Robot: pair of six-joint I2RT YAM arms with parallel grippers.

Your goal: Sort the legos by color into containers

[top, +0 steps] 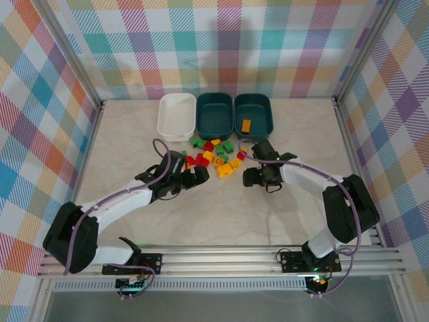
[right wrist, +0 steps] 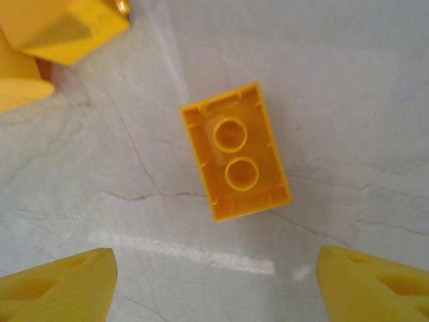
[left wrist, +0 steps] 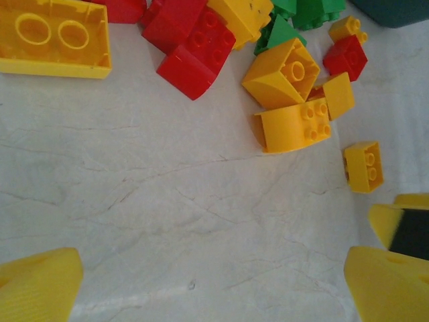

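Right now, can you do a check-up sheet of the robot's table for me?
Surface: pale marbled table.
Job's things: legos piled before the tubs; white tub and middle teal tub look empty; right teal tub holds one orange brick.
Clutter: nothing seen.
Grippers: left gripper open, facing the pile; right gripper open over an upturned yellow brick lying on the table.
Cables: purple cables loop along both arms.
Surroundings: plaid walls, metal frame.
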